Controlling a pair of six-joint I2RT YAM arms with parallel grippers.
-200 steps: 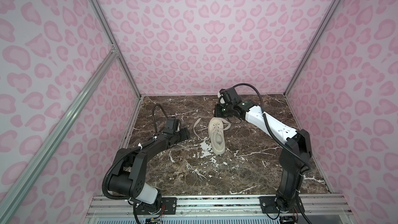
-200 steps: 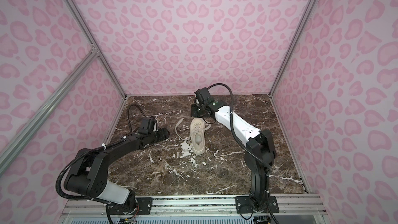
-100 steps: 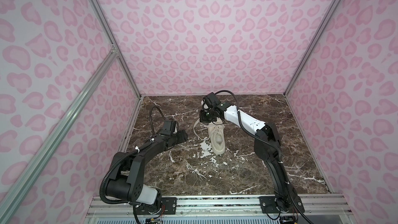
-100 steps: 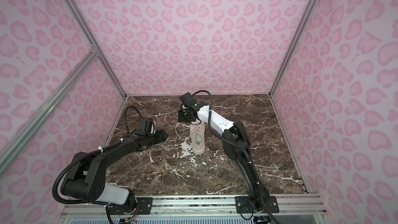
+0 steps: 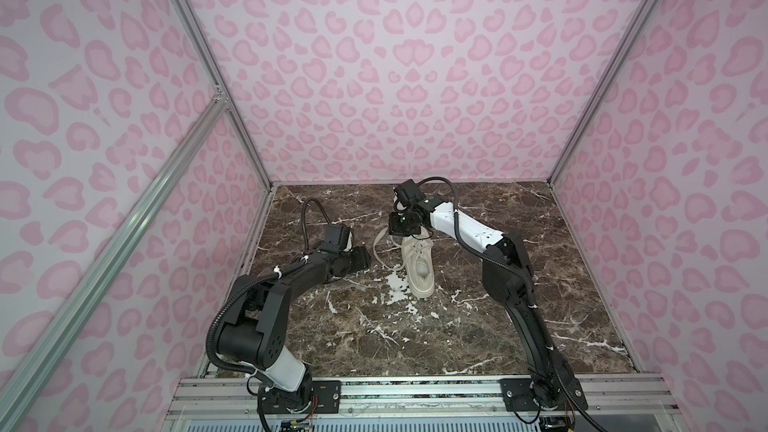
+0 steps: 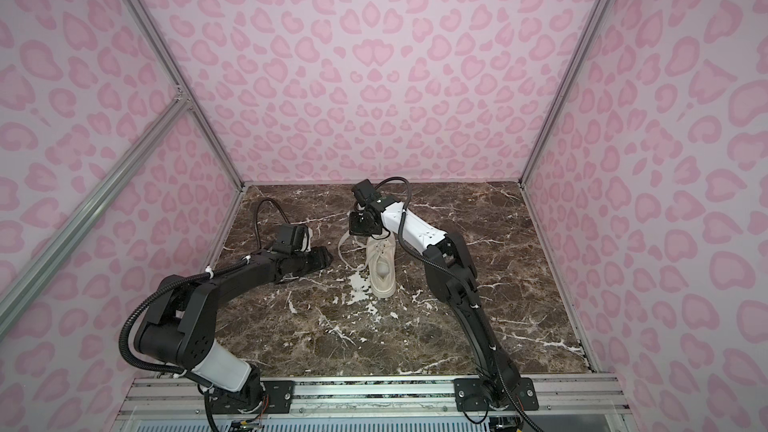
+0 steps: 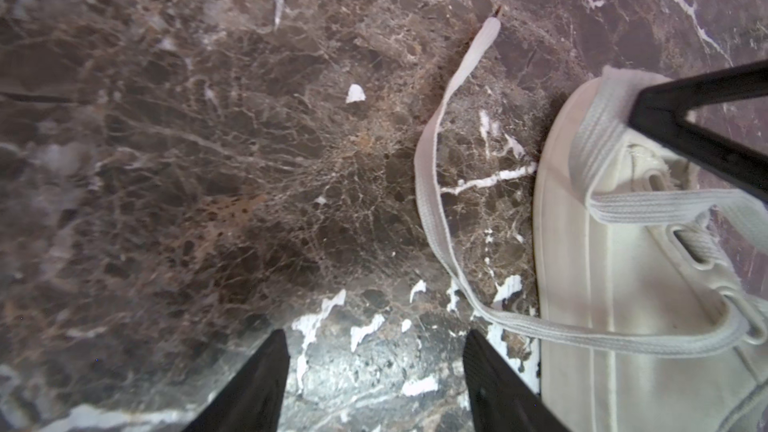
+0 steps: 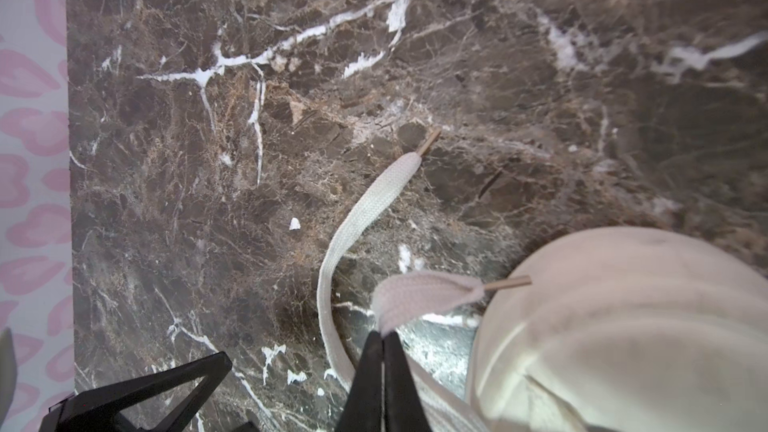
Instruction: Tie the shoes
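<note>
The cream sneaker (image 5: 419, 272) sits near the middle of the marble surface (image 5: 457, 334), toe toward the back wall, laces undone. The right hand (image 8: 379, 338), pressed together, pinches one lace end (image 8: 419, 297) just short of its tip, raised beside the toe, I'd say so it can be carried across. The other lace (image 7: 432, 184) lies slack in a curve beside the sneaker. The left hand (image 7: 374, 367) hangs low next to it, spread, probably to take it. No container here; the sneaker's mouth looks empty.
</note>
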